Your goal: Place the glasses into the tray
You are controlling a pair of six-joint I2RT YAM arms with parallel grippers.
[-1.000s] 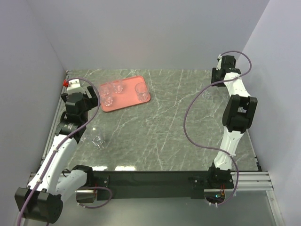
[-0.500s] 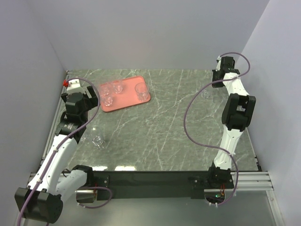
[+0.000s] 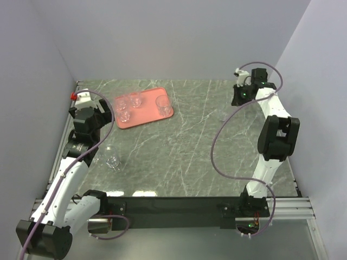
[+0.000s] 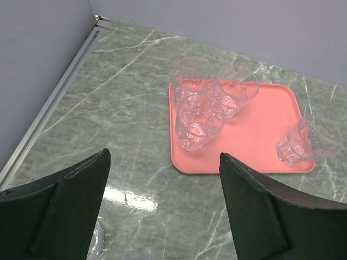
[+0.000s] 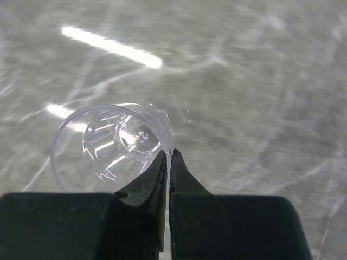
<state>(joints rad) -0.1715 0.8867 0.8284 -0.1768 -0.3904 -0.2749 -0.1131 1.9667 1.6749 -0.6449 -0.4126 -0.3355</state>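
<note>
The right pincer (image 5: pixel 169 153) is clenched on the rim of one clear glass (image 5: pixel 108 141), which is tilted with its mouth toward the wrist camera, at the far right of the grey marble worktop (image 3: pixel 184 141). The left pincer (image 4: pixel 164 156) hangs released near the salmon-red tray (image 4: pixel 255 124) at the far left, where four glasses (image 4: pixel 198 124) stand upright. Two more tumblers stand on the worktop beside the left arm.
</note>
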